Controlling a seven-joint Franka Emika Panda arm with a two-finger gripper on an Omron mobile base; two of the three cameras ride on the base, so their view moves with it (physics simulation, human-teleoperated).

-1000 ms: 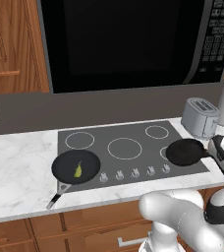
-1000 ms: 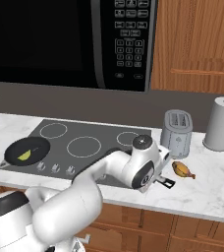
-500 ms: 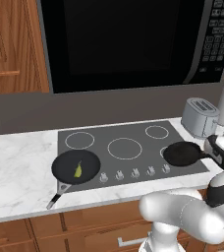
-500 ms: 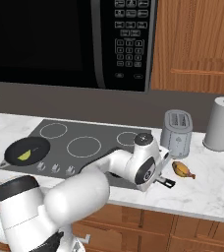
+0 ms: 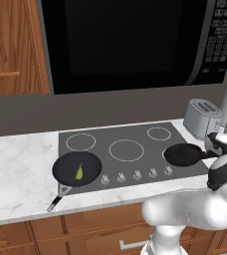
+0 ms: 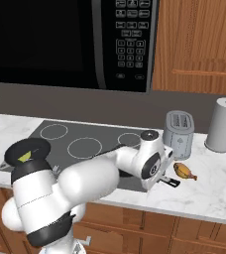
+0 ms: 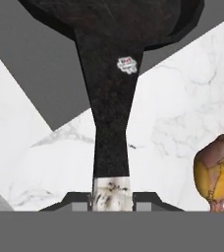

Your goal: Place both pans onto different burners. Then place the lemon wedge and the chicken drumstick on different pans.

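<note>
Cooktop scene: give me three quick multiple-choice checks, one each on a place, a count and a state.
1. Where is the lemon wedge?
A. in the left pan
B. on the counter
C. beside the toaster

2. How many pans are there?
A. one
B. two
C. three

3. What is the gripper doing?
A. hanging open
B. gripping the drumstick
C. shut on the right pan's handle

Answers: 1 A, the yellow slice lies inside it. 2 B, the right pan is the second. 3 C, the hand view shows the fingers clamping the handle, with the drumstick on the counter.

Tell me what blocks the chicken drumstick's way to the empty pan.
Nothing visible does. The chicken drumstick lies on the counter beside the pan, whose handle the end effector grips; bare marble lies between.
</note>
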